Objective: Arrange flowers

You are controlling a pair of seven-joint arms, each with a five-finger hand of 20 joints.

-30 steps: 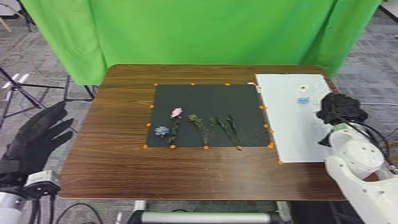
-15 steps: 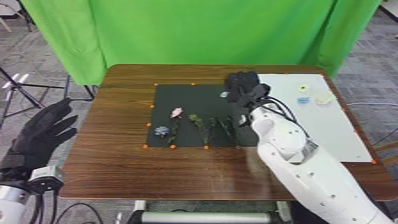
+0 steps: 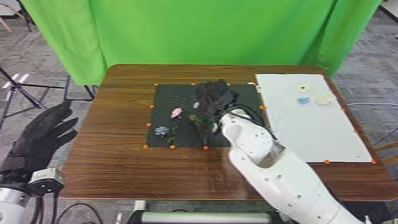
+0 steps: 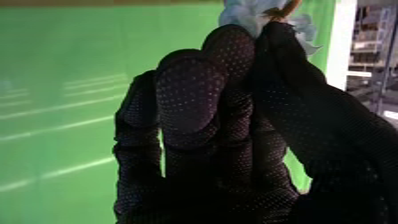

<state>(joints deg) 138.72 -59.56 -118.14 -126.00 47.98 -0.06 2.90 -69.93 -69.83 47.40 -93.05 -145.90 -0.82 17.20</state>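
1. Head view: the right hand (image 3: 213,95) hides the black mat (image 3: 247,95) beneath it, around the mat's one o'clock.
2. The right arm (image 3: 275,170) covers the mat's edge near five o'clock and part of the green sprigs (image 3: 197,121), then is cut off at five o'clock.
3. The left arm (image 3: 9,200) is cut off at eight o'clock.
4. Right wrist view: the picture's edge crops the pale flower (image 4: 244,14); thumb and fingertips cover more.

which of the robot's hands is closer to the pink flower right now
Right. The right hand is over the dark mat, close to the pink flower, to its right and slightly farther forward; the left hand is well to its left, beyond the table's left edge.
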